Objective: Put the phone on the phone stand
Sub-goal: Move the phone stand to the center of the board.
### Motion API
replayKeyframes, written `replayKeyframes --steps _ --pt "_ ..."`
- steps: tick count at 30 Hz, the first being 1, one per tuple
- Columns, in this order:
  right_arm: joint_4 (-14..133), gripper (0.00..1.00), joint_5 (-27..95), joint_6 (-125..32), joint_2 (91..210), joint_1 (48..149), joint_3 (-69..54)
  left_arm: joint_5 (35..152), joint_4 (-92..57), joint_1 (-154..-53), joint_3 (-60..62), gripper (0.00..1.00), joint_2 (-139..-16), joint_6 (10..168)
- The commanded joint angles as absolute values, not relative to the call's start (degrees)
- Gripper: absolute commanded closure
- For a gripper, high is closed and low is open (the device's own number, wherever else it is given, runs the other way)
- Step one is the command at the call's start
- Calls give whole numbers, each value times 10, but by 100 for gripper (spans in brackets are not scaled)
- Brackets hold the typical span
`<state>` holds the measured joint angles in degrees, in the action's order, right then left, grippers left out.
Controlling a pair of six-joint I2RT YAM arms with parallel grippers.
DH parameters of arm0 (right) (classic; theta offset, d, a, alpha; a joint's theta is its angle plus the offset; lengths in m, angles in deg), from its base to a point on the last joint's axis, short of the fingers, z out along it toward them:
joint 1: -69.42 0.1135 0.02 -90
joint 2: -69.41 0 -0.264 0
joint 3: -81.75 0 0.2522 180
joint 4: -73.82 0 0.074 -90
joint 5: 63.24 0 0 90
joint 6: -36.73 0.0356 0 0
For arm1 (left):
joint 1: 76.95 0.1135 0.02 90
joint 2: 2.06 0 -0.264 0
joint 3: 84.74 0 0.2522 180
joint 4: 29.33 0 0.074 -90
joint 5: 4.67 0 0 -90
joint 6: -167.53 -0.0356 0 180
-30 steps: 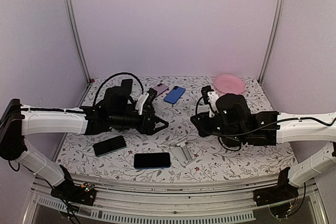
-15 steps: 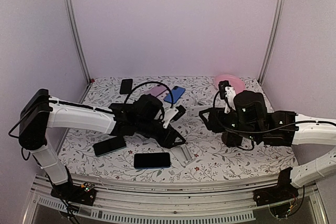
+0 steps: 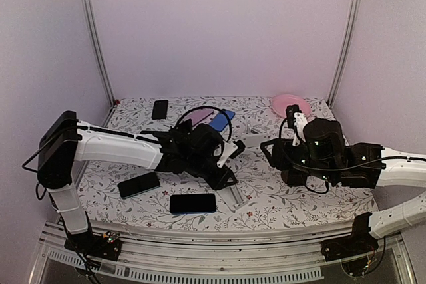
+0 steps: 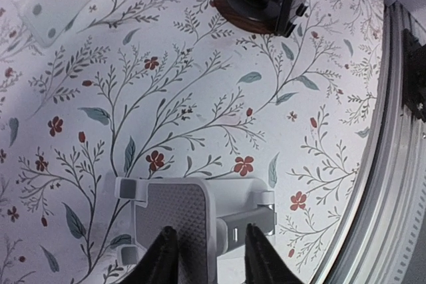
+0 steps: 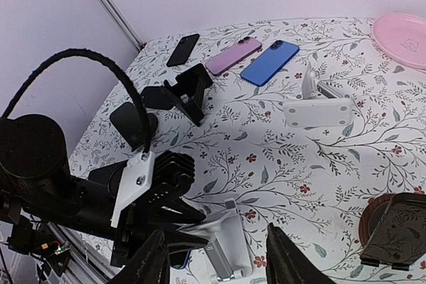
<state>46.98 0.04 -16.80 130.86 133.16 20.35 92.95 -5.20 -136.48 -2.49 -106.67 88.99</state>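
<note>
The grey phone stand [image 3: 233, 195] lies on the floral table near the front centre. It also shows in the left wrist view [image 4: 176, 214] and the right wrist view [image 5: 234, 247]. My left gripper [image 3: 224, 176] is open and down at the stand. Its fingers [image 4: 163, 257] straddle the stand's plate edge and hinge arm. A black phone with a blue edge [image 3: 193, 203] lies flat just left of the stand. My right gripper [image 3: 271, 152] is open and empty, raised to the right of the stand, which sits between its fingers in the right wrist view [image 5: 218, 264].
Another black phone [image 3: 139, 184] lies front left and a third [image 3: 160, 108] at the back left. A blue phone [image 5: 269, 62] and a pink phone [image 5: 232, 56] lie at the back. A white stand [image 5: 318, 112], a black stand [image 5: 186, 94], a round brown-based stand [image 4: 256, 1] and a pink plate [image 3: 289, 104] are also on the table.
My left arm has swung right and down from the table's left to the grey stand, and its fingers now straddle it. My right arm has drawn back to the right.
</note>
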Motion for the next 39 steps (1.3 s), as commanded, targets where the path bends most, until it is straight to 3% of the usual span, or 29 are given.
replayKeyframes --steps 1,10,22,25,27,32,35,39 --pt "461 49 -14 -164 1296 1334 209 890 -12 -1383 3 71 -1087 874" --pt "461 49 -11 -164 1296 1334 206 848 -10 -1388 13 99 -1082 872" --pt "462 48 4 -160 1315 1334 198 681 52 -1382 47 100 -1055 945" --pt "462 48 2 -158 1319 1334 199 673 54 -1372 47 91 -1053 955" --pt "461 48 6 -157 1328 1335 198 677 54 -1364 54 79 -1061 958" --pt "469 46 41 -153 1352 1336 199 722 31 -1349 61 68 -1080 962" --pt "470 46 52 -150 1366 1345 202 741 14 -1347 49 53 -1066 968" --pt "486 46 63 -143 1388 1366 211 782 -24 -1334 -1 47 -1015 981"
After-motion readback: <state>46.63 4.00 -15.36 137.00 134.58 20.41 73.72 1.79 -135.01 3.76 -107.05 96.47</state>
